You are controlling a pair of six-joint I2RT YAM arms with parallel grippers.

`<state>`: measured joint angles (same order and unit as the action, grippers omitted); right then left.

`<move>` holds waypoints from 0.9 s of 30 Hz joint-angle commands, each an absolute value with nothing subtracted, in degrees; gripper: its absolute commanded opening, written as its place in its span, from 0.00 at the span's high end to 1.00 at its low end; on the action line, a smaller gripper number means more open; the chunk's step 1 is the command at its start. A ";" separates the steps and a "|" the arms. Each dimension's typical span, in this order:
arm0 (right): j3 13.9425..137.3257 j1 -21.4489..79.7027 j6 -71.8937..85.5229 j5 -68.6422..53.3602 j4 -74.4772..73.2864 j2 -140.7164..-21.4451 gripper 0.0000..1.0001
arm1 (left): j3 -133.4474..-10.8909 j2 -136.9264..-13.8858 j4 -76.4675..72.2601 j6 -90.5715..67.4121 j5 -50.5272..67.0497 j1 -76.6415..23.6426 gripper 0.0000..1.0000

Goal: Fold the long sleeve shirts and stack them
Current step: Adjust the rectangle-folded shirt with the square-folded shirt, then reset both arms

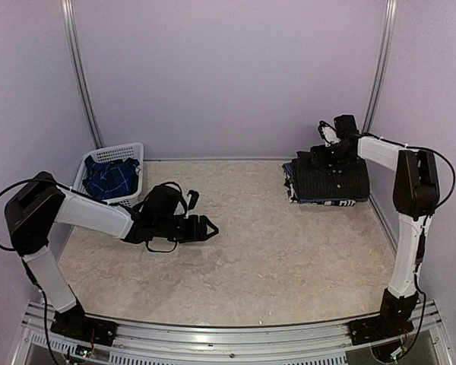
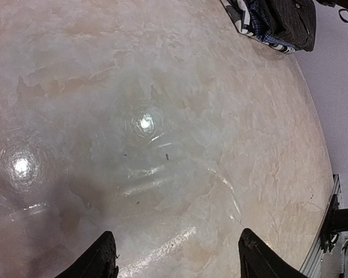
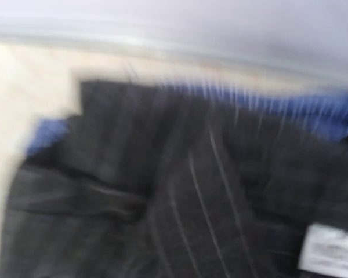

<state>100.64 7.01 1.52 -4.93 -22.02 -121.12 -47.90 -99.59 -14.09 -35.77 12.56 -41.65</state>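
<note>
Top external: shows a folded black pinstriped cloth shirt (image 1: 330, 180). Shows left gripper (image 1: 205, 228) fingers wide, empty. Cannot tell right gripper (image 1: 324, 144) fingers.

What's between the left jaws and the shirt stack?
Bare table only, from left jaws to shirt stack; top and left wrist views show it.

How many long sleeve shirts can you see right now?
3. A black pinstriped cloth shirt tops the far-right stack, a blue-and-white checked shirt lies under it, and a dark blue plaid shirt sits in the white plastic lattice basket, far left. Others may be hidden.
</note>
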 commanded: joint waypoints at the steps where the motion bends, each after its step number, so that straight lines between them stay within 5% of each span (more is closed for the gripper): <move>1: 97.80 7.29 0.61 -7.64 -16.64 -111.10 0.09 | -46.98 -98.41 -14.41 -35.59 11.79 -41.48 0.32; 7: 89.40 7.92 1.82 -4.10 -14.03 -101.78 0.06 | -46.69 -95.84 -12.10 -34.48 6.47 -41.27 0.25; 15: 76.56 8.51 4.46 2.42 -14.31 -87.62 0.01 | -50.95 -86.25 -1.09 -27.73 -13.56 -40.94 0.01; 20: 73.57 8.61 5.91 -0.76 -15.59 -83.05 0.00 | -50.98 -79.63 -0.18 -25.44 -23.58 -39.26 0.01; 27: 70.89 12.40 4.79 -4.98 -14.73 -79.84 0.01 | -48.39 -70.51 -2.40 -25.48 -21.81 -32.35 0.01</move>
